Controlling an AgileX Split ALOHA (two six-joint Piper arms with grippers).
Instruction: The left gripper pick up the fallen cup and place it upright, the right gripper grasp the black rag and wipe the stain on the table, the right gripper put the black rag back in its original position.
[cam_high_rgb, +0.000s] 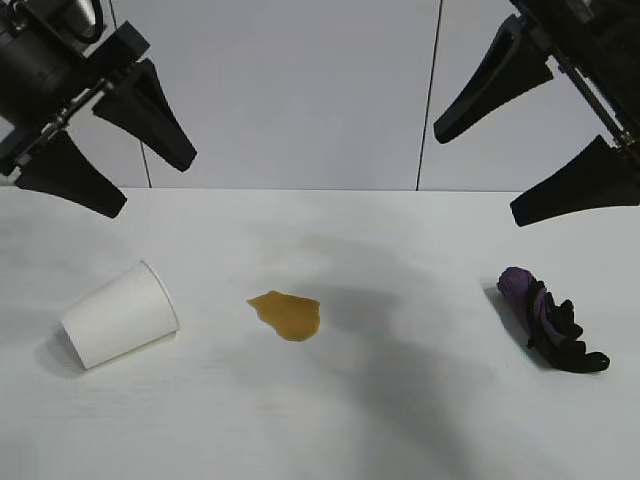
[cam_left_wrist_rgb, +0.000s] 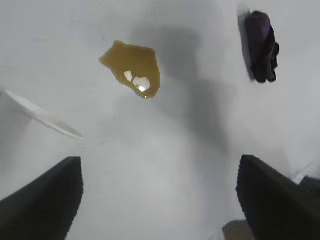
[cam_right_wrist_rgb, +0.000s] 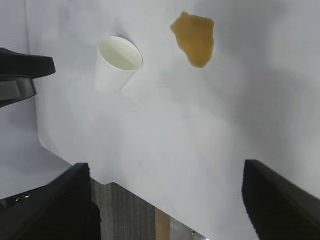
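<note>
Paper cup (cam_high_rgb: 119, 315) lying tipped on counter (cam_high_rgb: 400, 420), left of amber stain (cam_high_rgb: 286, 314); black rag (cam_high_rgb: 551, 322) right of stain. Left end effector (cam_high_rgb: 108, 155) above cup, wide open, empty; right end effector (cam_high_rgb: 520, 160) also wide open, empty, toward rag. Best lowered astride cup's wall before closing gently.

Cup (cam_right_wrist_rgb: 117, 62) on side beside stain (cam_right_wrist_rgb: 195, 37); right gripper (cam_right_wrist_rgb: 170, 200) spread wide.

Left tool (cam_high_rgb: 115, 165) raised at upper left, fingers spread wide, right tool (cam_high_rgb: 530, 170) likewise at upper right
</note>
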